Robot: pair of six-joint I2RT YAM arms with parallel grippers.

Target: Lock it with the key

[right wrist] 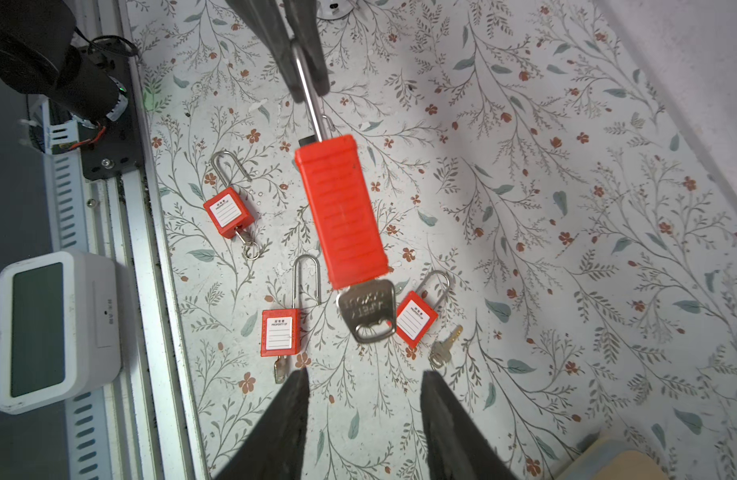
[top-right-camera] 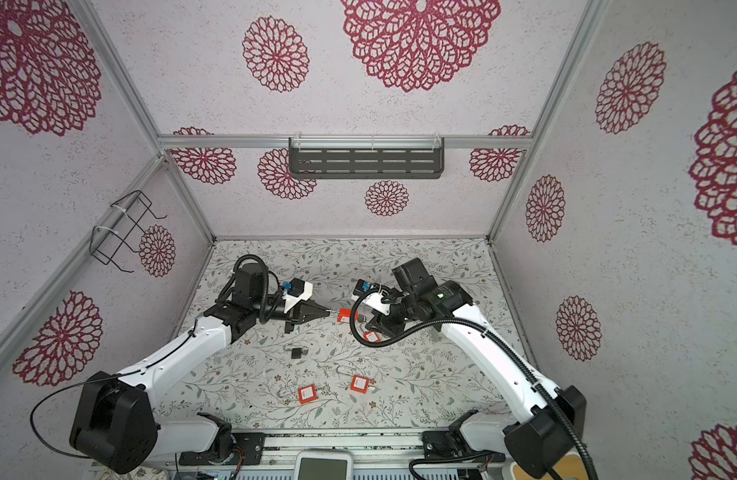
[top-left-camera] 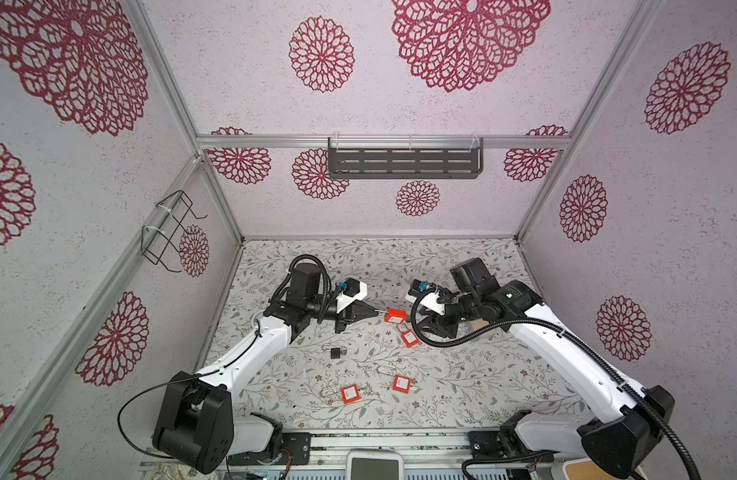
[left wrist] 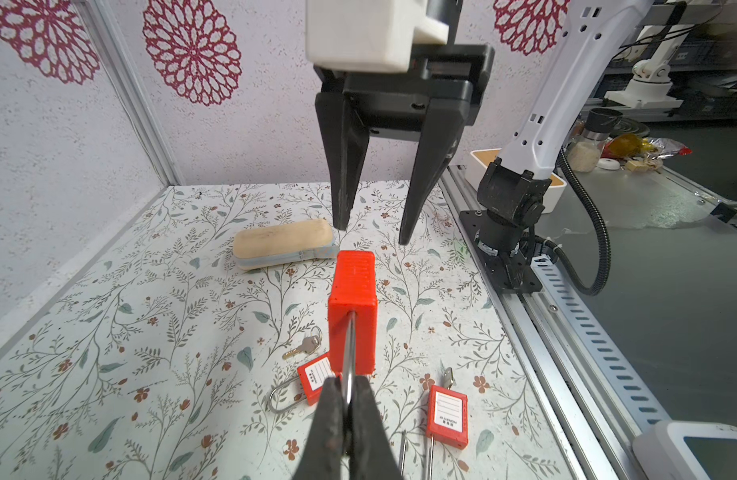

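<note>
A red padlock (top-left-camera: 393, 316) (right wrist: 341, 216) hangs level above the floral table. My left gripper (top-left-camera: 377, 314) (left wrist: 348, 384) is shut on its steel shackle (right wrist: 312, 112). A silver key (right wrist: 368, 316) sticks out of the far end of the padlock body (left wrist: 353, 307). My right gripper (right wrist: 364, 374) (left wrist: 373, 233) faces that end from the right. It is open, its fingertips are just short of the key, and nothing is between them. In both top views the two grippers meet nose to nose over the table's middle, with the padlock (top-right-camera: 344, 316) between them.
Three more red padlocks (top-left-camera: 350, 392) (top-left-camera: 401, 384) (top-left-camera: 409, 337) and a black one (top-left-camera: 335, 353) lie on the table below. A loose key (right wrist: 443, 349) rests beside one of them. A tan block (left wrist: 283, 245) lies under the right arm. A white device (top-left-camera: 375, 465) sits at the front rail.
</note>
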